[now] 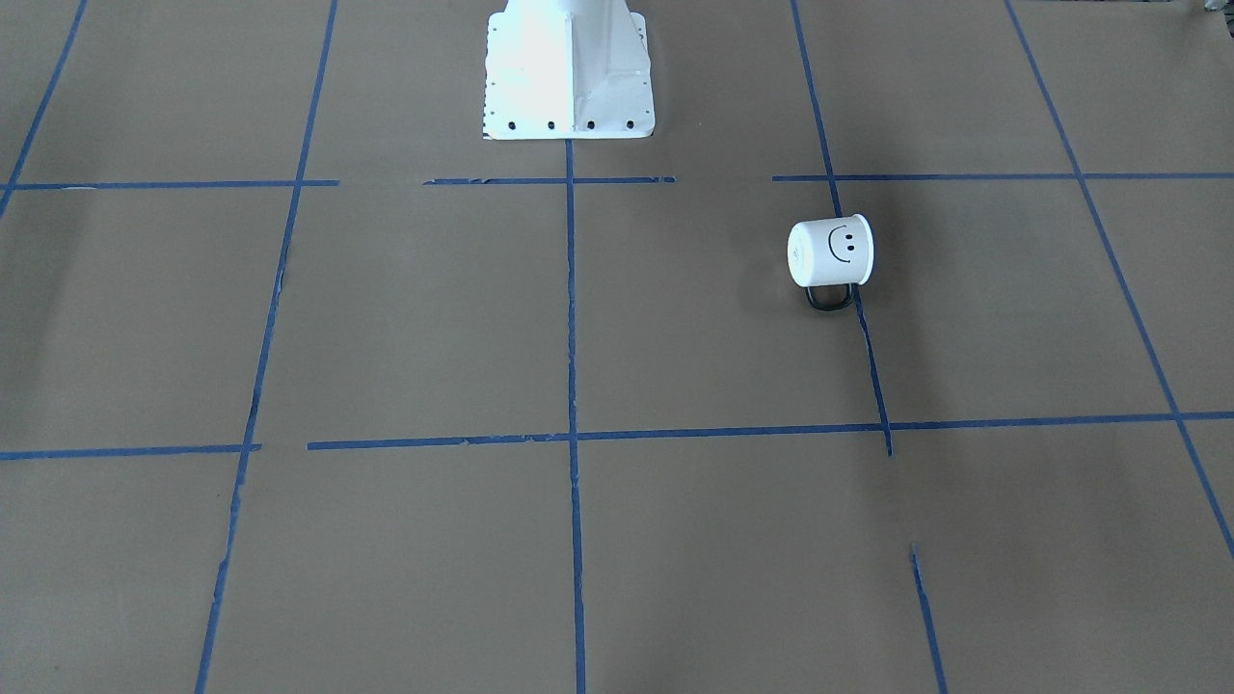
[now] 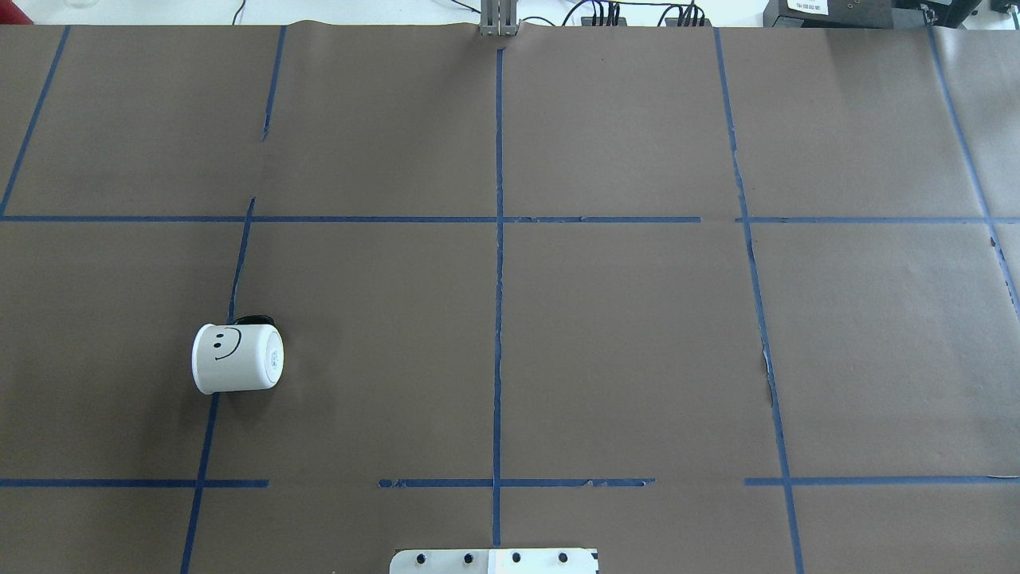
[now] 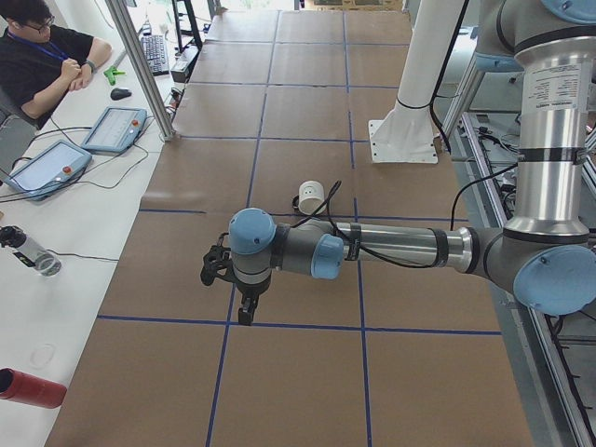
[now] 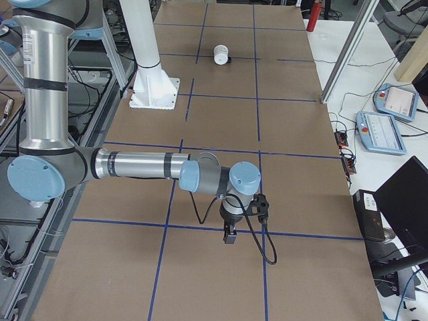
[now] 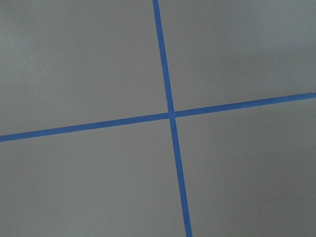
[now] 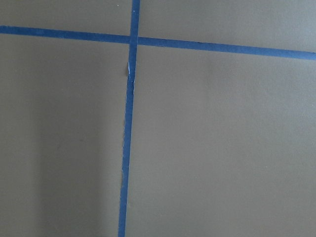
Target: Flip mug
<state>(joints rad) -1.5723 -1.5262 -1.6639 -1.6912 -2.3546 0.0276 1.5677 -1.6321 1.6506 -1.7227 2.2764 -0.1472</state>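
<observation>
One mug (image 2: 237, 359) is lying on its side on the left half of the counter (image 2: 606, 343), its long axis running crosswise and its base facing the middle. I am judging the left end effector (image 3: 244, 313) nearer, with the mug sitting inward of it. The right end effector (image 4: 229, 235) is hanging well apart. Both are open.

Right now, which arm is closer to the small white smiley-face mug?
The left arm: the small white smiley-face mug lies in the brown table's left half, far from the right arm.
</observation>
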